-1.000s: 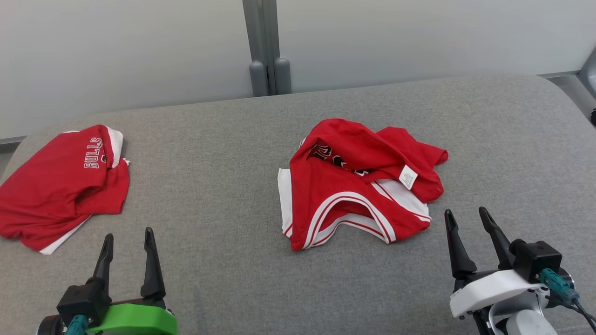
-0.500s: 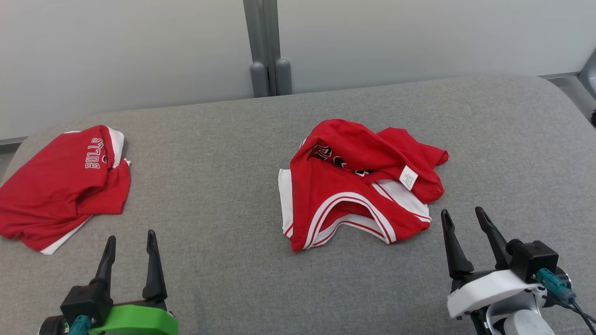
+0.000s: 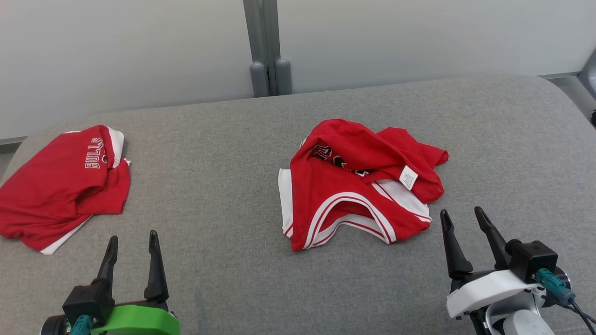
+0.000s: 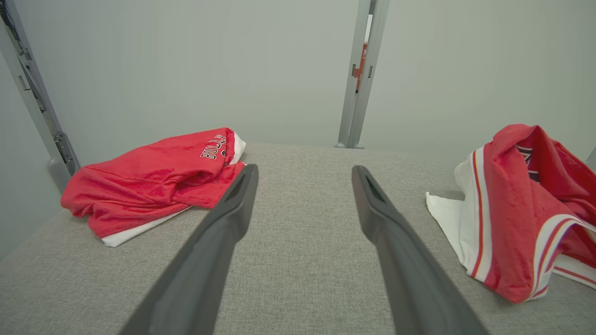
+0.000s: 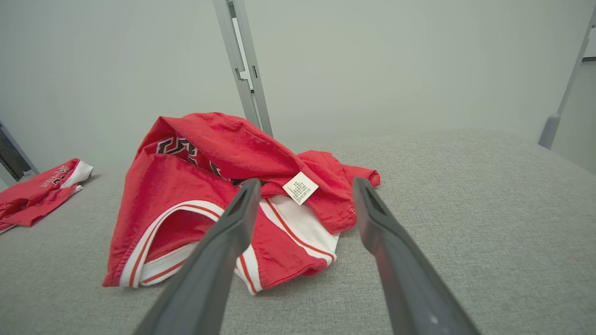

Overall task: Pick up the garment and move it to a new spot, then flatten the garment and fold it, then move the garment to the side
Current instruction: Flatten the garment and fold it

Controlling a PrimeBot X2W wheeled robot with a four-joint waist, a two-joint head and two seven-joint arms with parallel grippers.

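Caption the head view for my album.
Open left gripper and open right gripper face a crumpled red jersey; a second jersey lies left.

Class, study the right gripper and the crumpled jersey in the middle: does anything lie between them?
Nothing visible does. Only bare grey cushion separates the open right gripper from the crumpled jersey; the second jersey lies far off to the left.

Right pincer (image 3: 461,210) stayed short of the garment (image 3: 344,195); left pincer (image 3: 132,235) stayed put.

Grey fabric surface (image 3: 209,186), pale wall (image 3: 116,46), metal post (image 3: 265,42)
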